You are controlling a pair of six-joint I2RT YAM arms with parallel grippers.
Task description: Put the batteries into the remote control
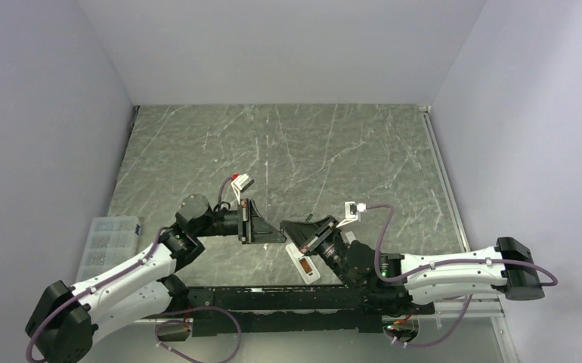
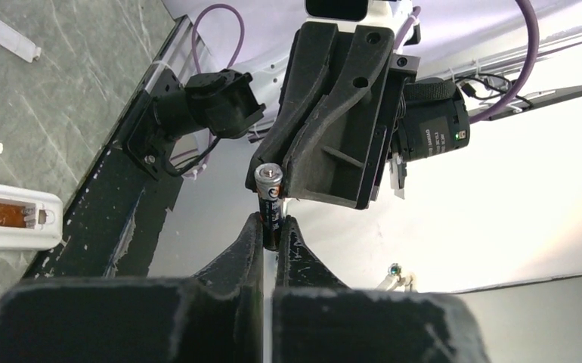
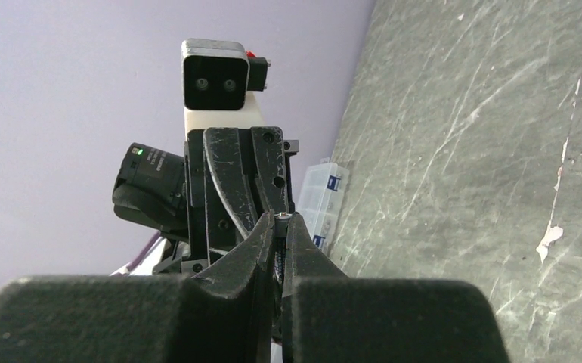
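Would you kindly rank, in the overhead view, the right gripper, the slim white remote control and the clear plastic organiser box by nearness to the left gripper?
1. Right gripper: just right of the left gripper, sharing the dark cylindrical battery.
2. Slim white remote control: lower right, a little off.
3. Clear plastic organiser box: far off left.

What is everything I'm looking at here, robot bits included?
battery: one seen, dark, pinched between the left gripper tips
remote control: one, white, orange-brown recess showing, on the table near its front edge
organiser box: one, clear, table's left edge
strip: one, white, lying on the table
table: one, dark marbled
left arm, right arm: white and black, tips together mid-table
left gripper: black, shut on the battery
right gripper: black, shut, facing the left one
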